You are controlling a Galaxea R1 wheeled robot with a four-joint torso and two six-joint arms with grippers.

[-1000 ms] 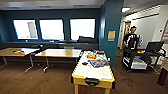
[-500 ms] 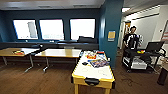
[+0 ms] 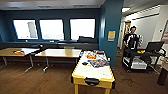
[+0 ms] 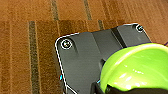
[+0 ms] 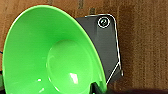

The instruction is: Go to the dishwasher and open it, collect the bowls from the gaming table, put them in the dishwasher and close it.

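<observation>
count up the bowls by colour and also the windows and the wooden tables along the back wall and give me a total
Bright green bowl: 1
Yellow-green bowl: 1
Windows: 3
Wooden tables: 2
Total: 7
</observation>
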